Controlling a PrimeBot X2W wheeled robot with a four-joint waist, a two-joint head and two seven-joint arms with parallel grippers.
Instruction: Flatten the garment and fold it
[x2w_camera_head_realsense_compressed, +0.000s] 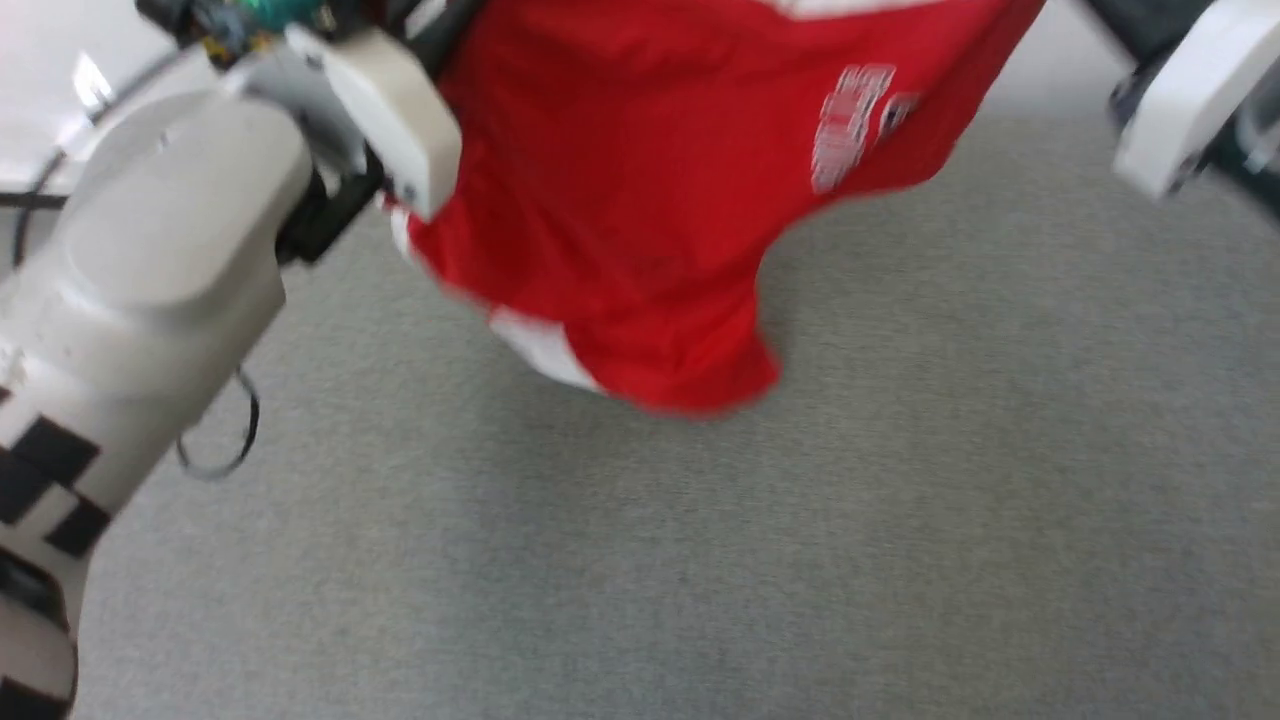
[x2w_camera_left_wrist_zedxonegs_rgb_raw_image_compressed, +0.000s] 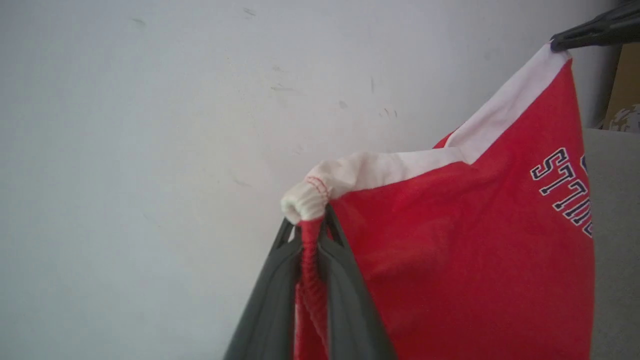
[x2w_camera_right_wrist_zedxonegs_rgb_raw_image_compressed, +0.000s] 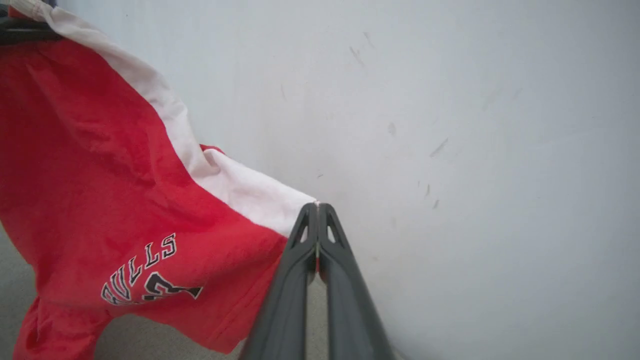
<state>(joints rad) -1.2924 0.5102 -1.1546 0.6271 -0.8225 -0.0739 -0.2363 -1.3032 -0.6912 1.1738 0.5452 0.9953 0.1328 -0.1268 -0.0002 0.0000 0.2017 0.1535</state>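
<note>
The red garment (x2w_camera_head_realsense_compressed: 640, 200) hangs in the air above the grey surface, its white band along the top and a blurred white print on its right half. In the left wrist view my left gripper (x2w_camera_left_wrist_zedxonegs_rgb_raw_image_compressed: 312, 225) is shut on a bunched corner of the white band, and the garment (x2w_camera_left_wrist_zedxonegs_rgb_raw_image_compressed: 475, 250) drapes to the right with dark lettering. There the other gripper's dark fingers (x2w_camera_left_wrist_zedxonegs_rgb_raw_image_compressed: 595, 27) pinch the far corner. In the right wrist view my right gripper (x2w_camera_right_wrist_zedxonegs_rgb_raw_image_compressed: 317, 207) is shut on the edge of the white band, with the garment (x2w_camera_right_wrist_zedxonegs_rgb_raw_image_compressed: 100, 200) hanging to the left.
A grey carpet-like surface (x2w_camera_head_realsense_compressed: 900, 500) spreads below the hanging garment. My pale left forearm (x2w_camera_head_realsense_compressed: 150, 280) takes up the left of the head view, with a thin black cable loop (x2w_camera_head_realsense_compressed: 215, 450) beside it. A white wall (x2w_camera_left_wrist_zedxonegs_rgb_raw_image_compressed: 150, 150) stands behind the garment.
</note>
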